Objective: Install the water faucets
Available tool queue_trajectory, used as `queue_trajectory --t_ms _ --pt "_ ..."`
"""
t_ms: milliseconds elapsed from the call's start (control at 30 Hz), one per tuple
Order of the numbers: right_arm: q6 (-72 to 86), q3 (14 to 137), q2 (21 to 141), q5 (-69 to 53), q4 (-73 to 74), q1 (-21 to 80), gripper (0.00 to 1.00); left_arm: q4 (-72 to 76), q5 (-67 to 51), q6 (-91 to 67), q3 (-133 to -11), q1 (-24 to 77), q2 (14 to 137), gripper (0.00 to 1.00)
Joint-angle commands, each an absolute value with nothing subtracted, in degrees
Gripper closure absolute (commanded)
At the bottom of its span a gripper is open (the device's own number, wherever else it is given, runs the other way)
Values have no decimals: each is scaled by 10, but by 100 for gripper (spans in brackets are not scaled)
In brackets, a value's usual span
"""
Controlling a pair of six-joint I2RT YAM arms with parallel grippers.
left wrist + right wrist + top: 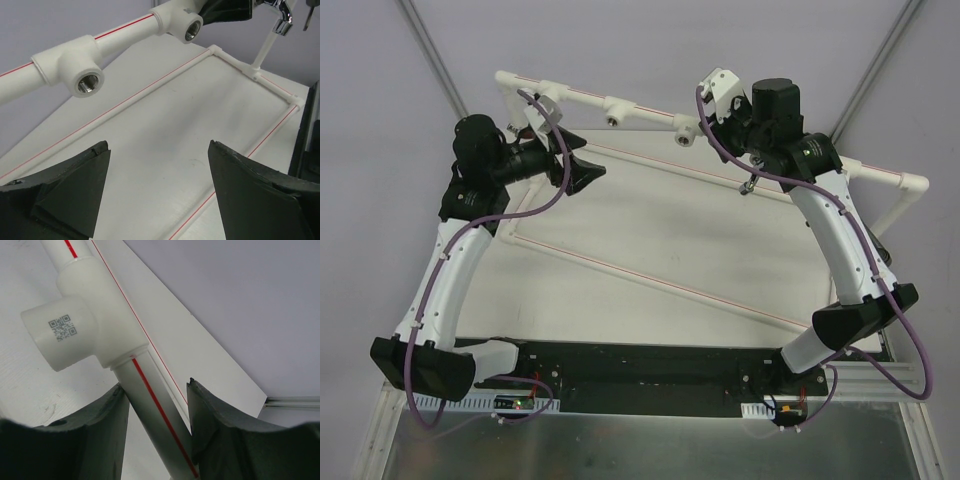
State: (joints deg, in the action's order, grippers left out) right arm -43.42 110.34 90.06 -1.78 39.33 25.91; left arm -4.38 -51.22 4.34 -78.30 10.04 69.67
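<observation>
A silver-grey faucet (281,18) shows at the top right edge of the left wrist view, beside the right arm. It is a small metal piece under that arm in the top view (747,185). I cannot tell how it is seated. The reddish-brown faucet is out of view. My left gripper (159,150) is open and empty above the white board, in front of two white tee fittings (75,67) with open threaded sockets. My right gripper (157,387) is shut on the white pipe (150,400), just below a tee fitting (80,325) that bears a QR code.
The white pipe frame (570,92) runs along the back and round the white board (650,230). Thin red-striped rails (700,285) cross the board diagonally. The two arms stand well apart at the back rail (650,115).
</observation>
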Motion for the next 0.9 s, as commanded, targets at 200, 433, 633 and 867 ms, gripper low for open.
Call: queue_trajectory --t_ms 200,433,633,867 --pt "-373 1093 931 -14 429 264 100 -74 -118 -273 -819 93 637 18" --pt "-374 1090 928 -15 429 265 100 -121 40 -450 -734 48 549 18" --pt "-373 1090 928 -18 427 265 100 -52 -44 -513 -688 4 569 17" --pt "-372 1089 923 -25 427 265 100 133 -103 -503 -656 4 640 24"
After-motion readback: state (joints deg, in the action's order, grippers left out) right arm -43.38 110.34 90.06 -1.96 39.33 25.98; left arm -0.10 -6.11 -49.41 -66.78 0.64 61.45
